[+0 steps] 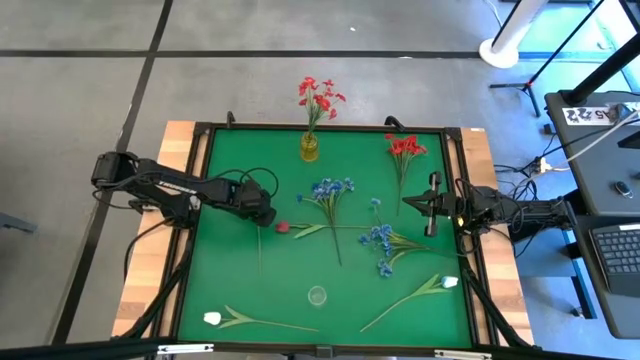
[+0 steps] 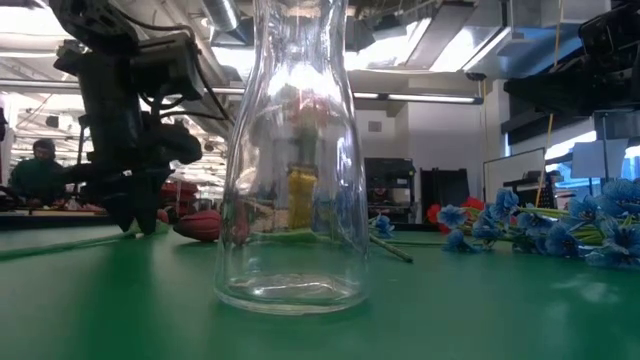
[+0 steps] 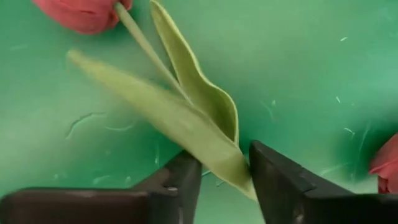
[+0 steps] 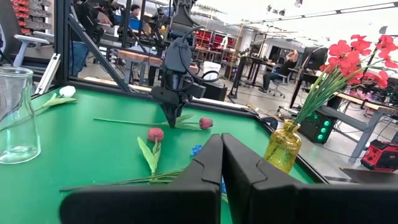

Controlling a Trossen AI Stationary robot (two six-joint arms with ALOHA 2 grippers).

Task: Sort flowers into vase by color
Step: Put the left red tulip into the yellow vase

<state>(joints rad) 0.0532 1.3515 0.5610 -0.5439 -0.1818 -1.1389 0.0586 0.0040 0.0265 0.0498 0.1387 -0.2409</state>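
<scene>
Green felt covers the tabletop point(image 1: 220, 280), and at its near left corner a white tulip point(image 1: 212, 318) lies flat. Farther back on the left, the left pincer point(image 1: 268, 214) is down at the surface with its fingers point(image 3: 177, 186) parted around the leaf of a dark red rosebud point(image 1: 282, 227); the leaf sits between the tips, but whether they press on it I cannot tell. From the right wrist view a second red bud point(image 4: 155, 134) lies nearer, apart from that one. At the back edge, just left of centre, a yellow vase point(image 1: 309, 148) already stands with a red spray point(image 1: 318, 97) in it. A blue spray point(image 1: 331, 189) lies mid-table, and an empty clear glass vase point(image 1: 317, 295) stands near the front centre. Right of centre lie another red spray point(image 1: 404, 146) toward the back, a second blue spray point(image 1: 379, 240) and, near the front right, the other white tulip point(image 1: 449, 282). The right pincer point(image 1: 432, 205) hovers by the right edge, fingers clenched together, grasping nothing
</scene>
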